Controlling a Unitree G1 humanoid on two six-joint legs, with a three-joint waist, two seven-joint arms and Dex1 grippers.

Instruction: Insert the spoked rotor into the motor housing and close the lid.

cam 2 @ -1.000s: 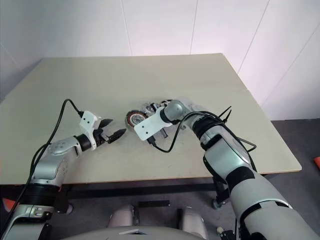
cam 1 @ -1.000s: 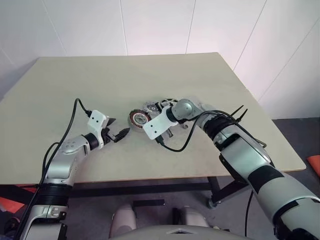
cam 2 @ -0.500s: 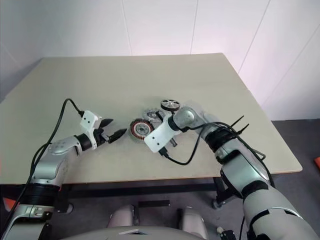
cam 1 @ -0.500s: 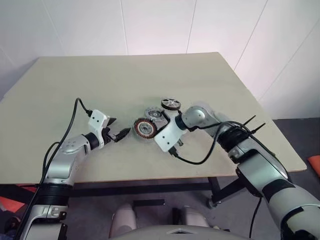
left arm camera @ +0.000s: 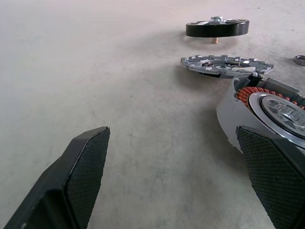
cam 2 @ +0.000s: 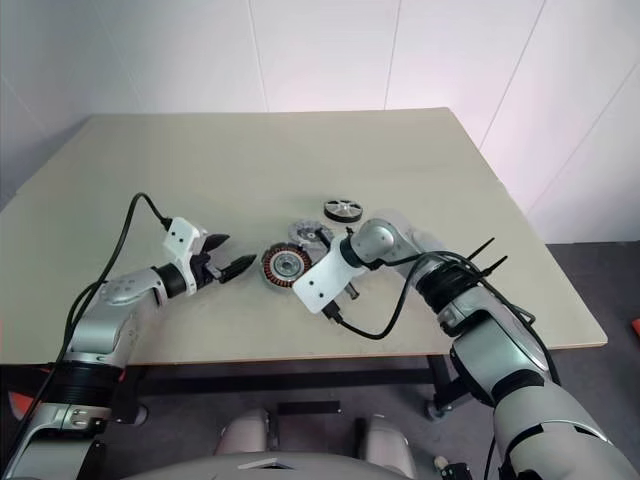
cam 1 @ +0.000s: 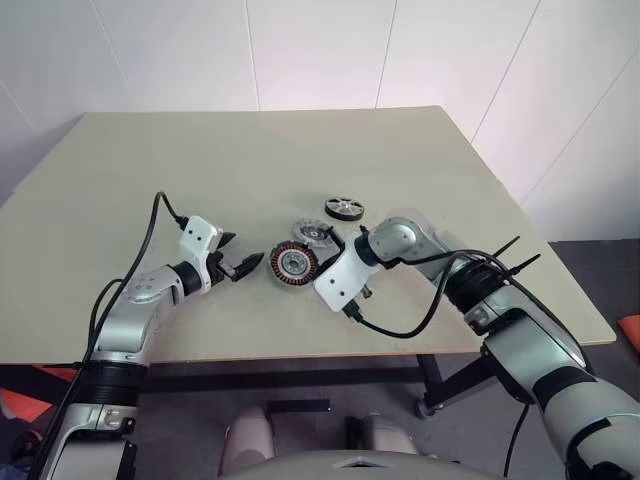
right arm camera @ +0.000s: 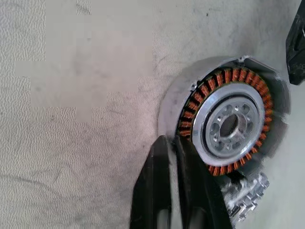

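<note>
The motor housing (cam 1: 293, 265) stands mid-table, its copper windings showing around a silver hub. My right gripper (right arm camera: 172, 143) reaches down to its right rim, fingers nearly together, one outside the wall and one over the windings, pinching the wall. Just behind lies the lid (cam 1: 315, 232), a flat grey notched disc. Farther back rests the spoked rotor (cam 1: 343, 207) with its dark rim. My left gripper (cam 1: 242, 250) hovers left of the housing, open and empty; its near finger stands close beside the housing (left arm camera: 271, 109).
A tiny metal ring (left arm camera: 300, 59) lies by the lid. The beige table (cam 1: 200, 170) has wide bare room at left and back. A black cable (cam 1: 400, 325) loops from my right wrist back to the arm.
My right gripper pulled the housing toward the near edge and slightly right, uncovering the lid and rotor behind it. The left arm stayed still.
</note>
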